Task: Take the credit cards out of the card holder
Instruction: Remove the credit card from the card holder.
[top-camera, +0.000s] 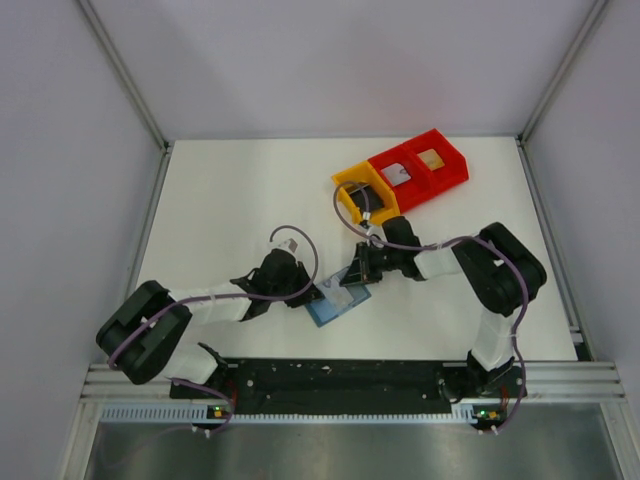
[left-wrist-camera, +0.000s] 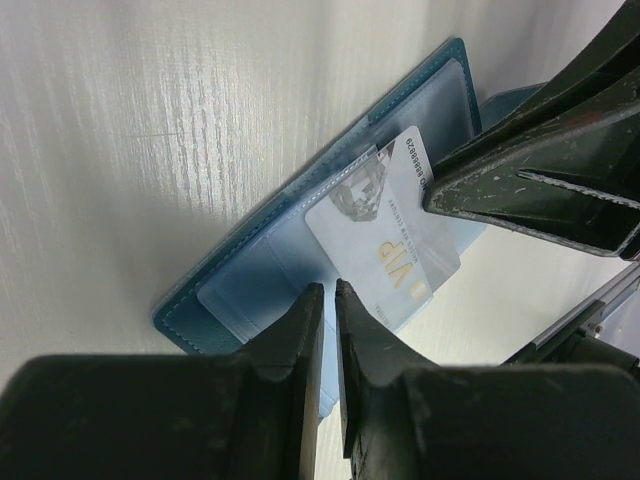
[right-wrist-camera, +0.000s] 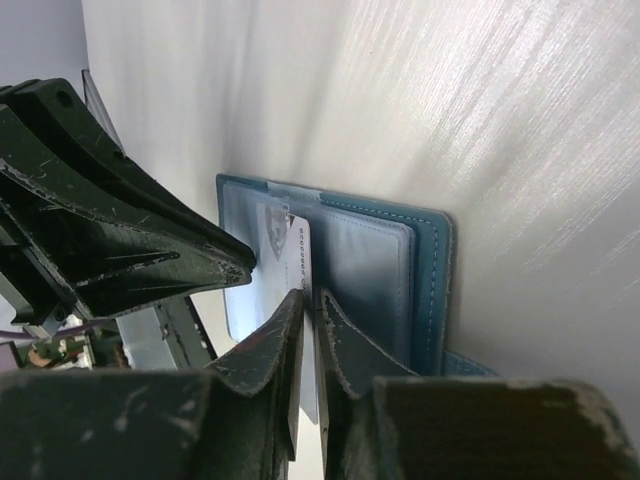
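Right jaws pinch credit card (left-wrist-camera: 385, 240), endwise out of card holder (left-wrist-camera: 250, 285)

Bright even light, soft shadows, streaky glare, blurred foreground

Open card holder (left-wrist-camera: 240, 290) pinched by left hand (left-wrist-camera: 331, 290), credit card (left-wrist-camera: 385, 240) half out

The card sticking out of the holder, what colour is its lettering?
Gold, on a pale grey-white card; clearest in the left wrist view.
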